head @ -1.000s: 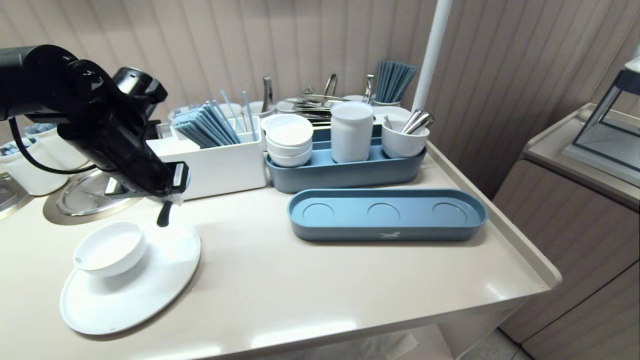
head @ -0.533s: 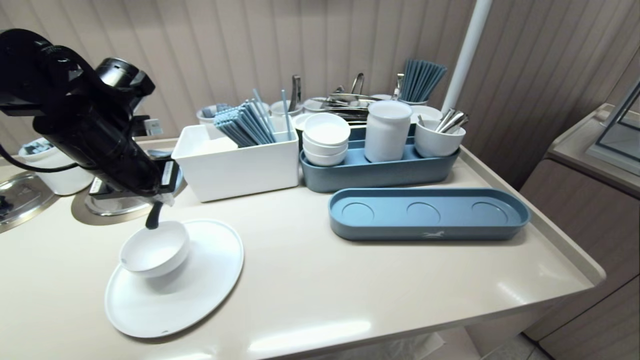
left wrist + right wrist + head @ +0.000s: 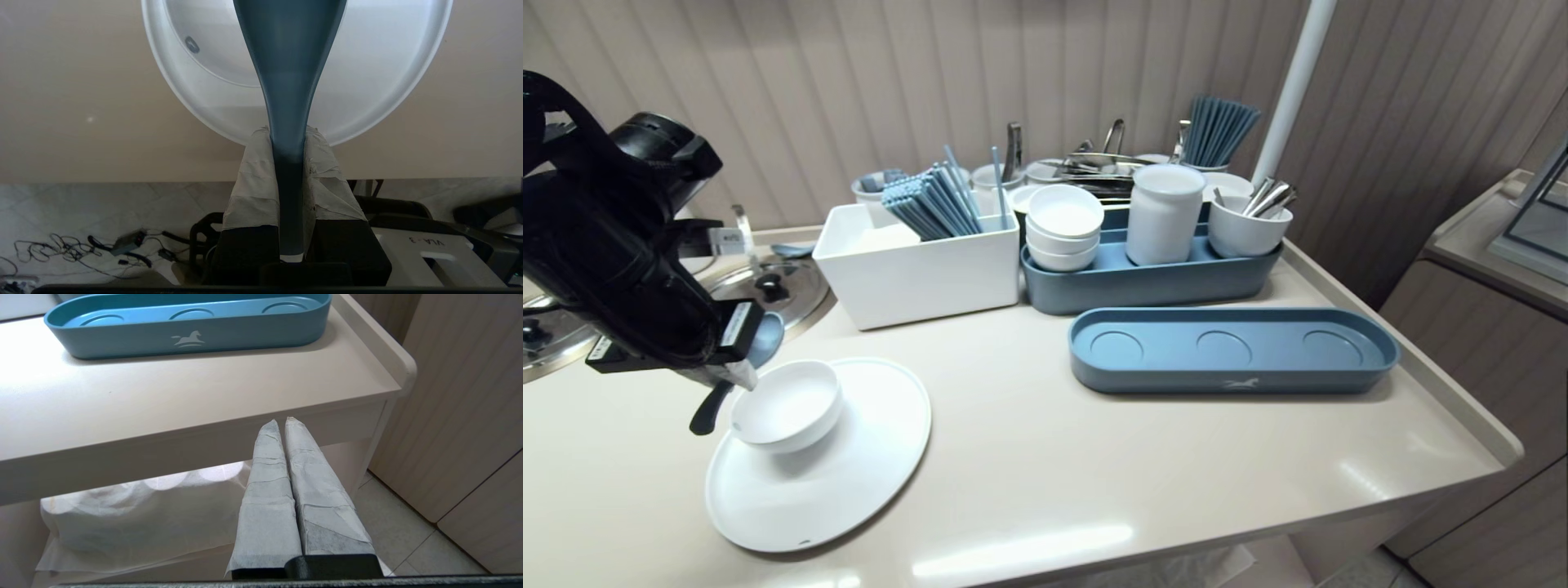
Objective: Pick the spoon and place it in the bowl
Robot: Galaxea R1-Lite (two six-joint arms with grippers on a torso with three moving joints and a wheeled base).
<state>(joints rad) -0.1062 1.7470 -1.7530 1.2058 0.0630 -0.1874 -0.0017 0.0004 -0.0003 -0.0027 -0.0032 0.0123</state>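
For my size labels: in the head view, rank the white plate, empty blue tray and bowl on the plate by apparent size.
White plate and empty blue tray: too close to rank; tray longer, plate nearer.
Bowl on the plate: smallest.

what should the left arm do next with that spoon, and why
Probably ease the left end effector a little toward the white bowl, then lower. It is shut on the blue spoon, whose far end hangs just outside the bowl's rim.

The right hand [image 3: 282, 422], closed tight, hangs below the counter [image 3: 163, 404] edge near the blue tray [image 3: 122, 339].
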